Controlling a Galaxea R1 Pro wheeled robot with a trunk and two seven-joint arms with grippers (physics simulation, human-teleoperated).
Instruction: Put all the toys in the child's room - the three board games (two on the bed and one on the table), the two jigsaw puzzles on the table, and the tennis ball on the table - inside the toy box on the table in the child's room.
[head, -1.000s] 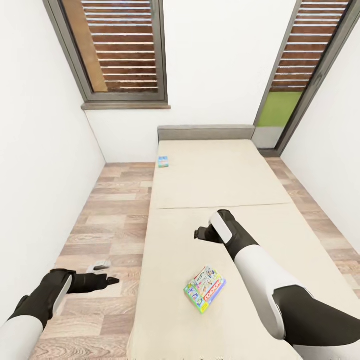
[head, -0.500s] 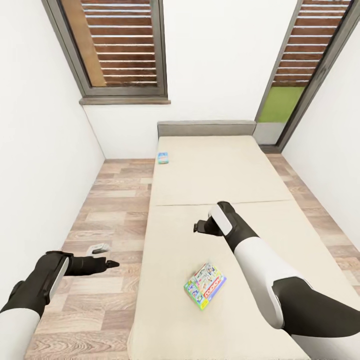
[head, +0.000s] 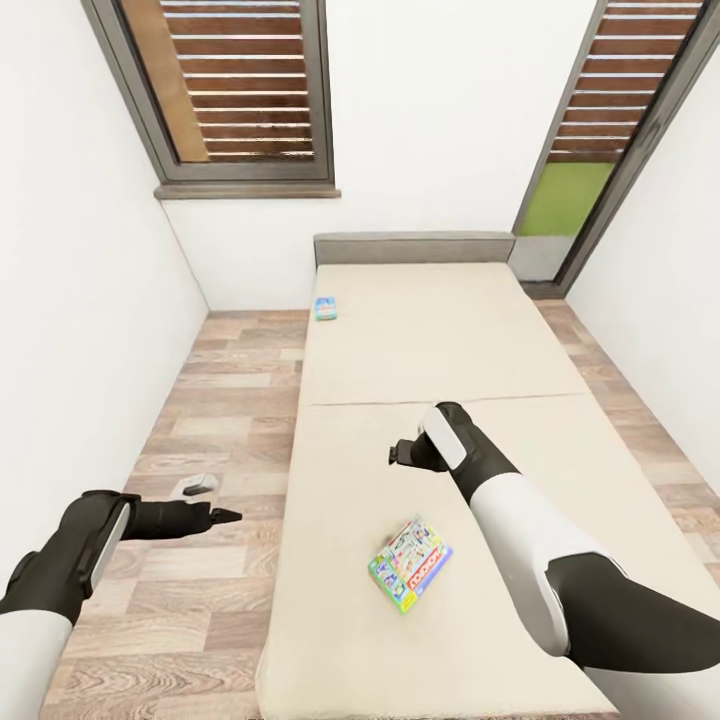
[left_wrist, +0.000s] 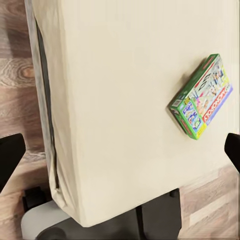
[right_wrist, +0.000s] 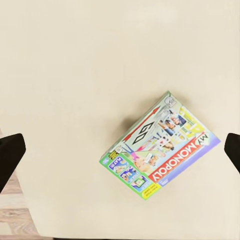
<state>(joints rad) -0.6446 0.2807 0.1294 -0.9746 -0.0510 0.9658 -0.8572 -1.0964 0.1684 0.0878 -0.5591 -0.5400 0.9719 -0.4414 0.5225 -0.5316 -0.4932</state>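
As the head tips down a little and the bed slides higher in view, both grippers hang wide and empty: right gripper above the mattress, Monopoly box untouched below it, so no pickup yet.

The head view has tipped down a little; the left gripper has moved slightly farther from the robot.

Monopoly box, beige bed, wood floor
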